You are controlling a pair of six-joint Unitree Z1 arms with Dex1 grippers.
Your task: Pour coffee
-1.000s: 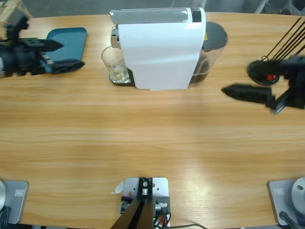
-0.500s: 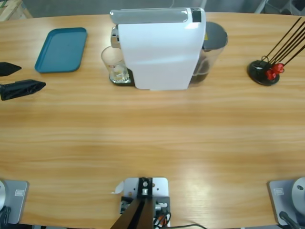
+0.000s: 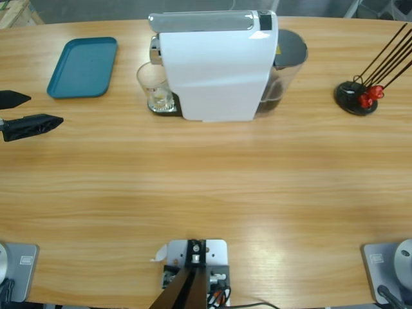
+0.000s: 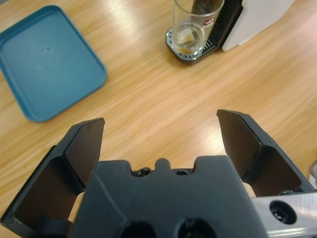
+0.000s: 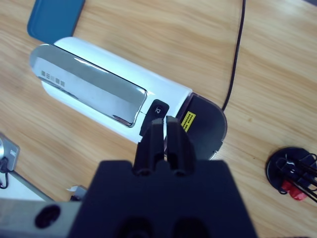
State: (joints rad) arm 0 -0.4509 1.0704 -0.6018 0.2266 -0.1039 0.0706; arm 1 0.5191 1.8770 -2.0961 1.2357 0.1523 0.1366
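Note:
A clear glass [image 3: 154, 89] stands on the drip tray under the spout of the white coffee machine [image 3: 215, 71]. A little pale tan coffee [image 4: 188, 37] lies in the bottom of the glass [image 4: 196, 22]. My left gripper [image 3: 46, 109] pokes in from the left edge, open and holding nothing, well to the left of the glass. In its wrist view the left gripper [image 4: 161, 126] points across bare wood toward the glass. My right gripper [image 5: 164, 124] is shut and empty, high above the machine [image 5: 99, 91]; it does not show in the high view.
A blue tray [image 3: 84, 66] lies at the back left, just beyond the left gripper. At the back right stands a black capsule holder [image 3: 357, 96] with red capsules on wire stems. The machine's dark water tank [image 3: 286, 58] sits on its right side.
Both arms have pulled back from the table. The right arm left the high view. The left gripper withdrew to the left edge, then edged slightly rightward.

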